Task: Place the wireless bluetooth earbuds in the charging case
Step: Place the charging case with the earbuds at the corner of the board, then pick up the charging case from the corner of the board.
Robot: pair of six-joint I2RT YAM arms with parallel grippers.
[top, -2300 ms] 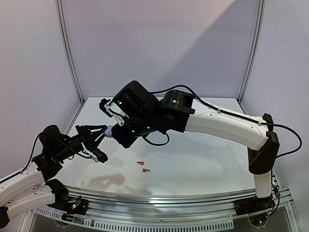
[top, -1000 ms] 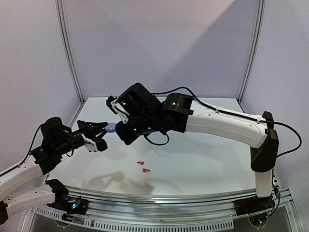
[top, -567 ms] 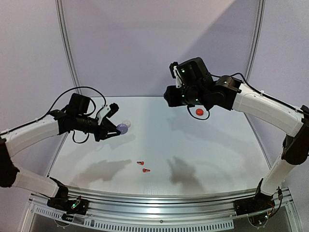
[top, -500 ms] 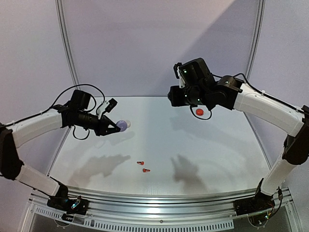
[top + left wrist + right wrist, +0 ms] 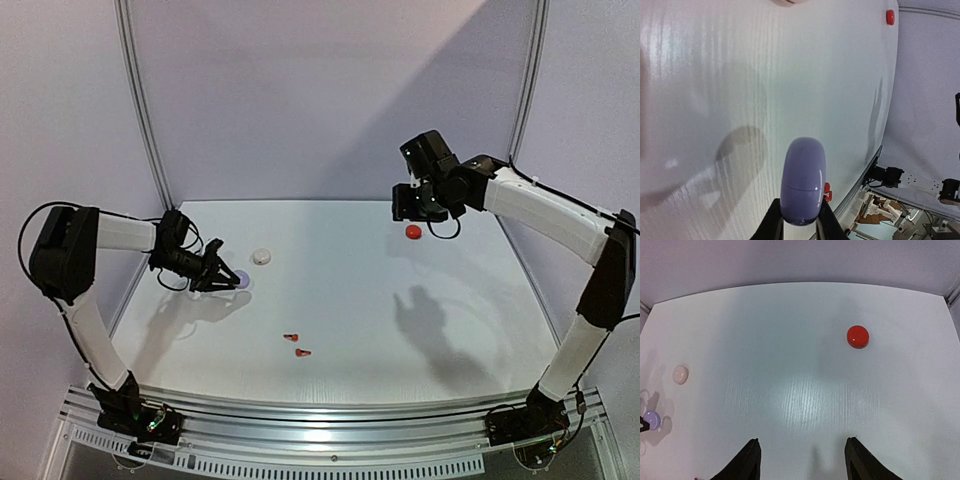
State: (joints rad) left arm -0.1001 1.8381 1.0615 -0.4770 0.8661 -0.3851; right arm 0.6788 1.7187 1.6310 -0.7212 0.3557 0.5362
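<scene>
Around: cream round case [image 5: 262,257] back-left on white table [image 5: 400,320], red round case [image 5: 413,231] back-right, well apart. Left claw [image 5: 225,279] clamped on lavender charging case [image 5: 802,182], edge-on btwn the fingers, low at table's left side near cream case; right claw [image 5: 802,460] w/ jaws apart, holding nothing, raised near red case. Two red-orange earbuds [image 5: 291,337] lie loose front-centre, close together, tiny vs. the cases, away from both claws.
</scene>
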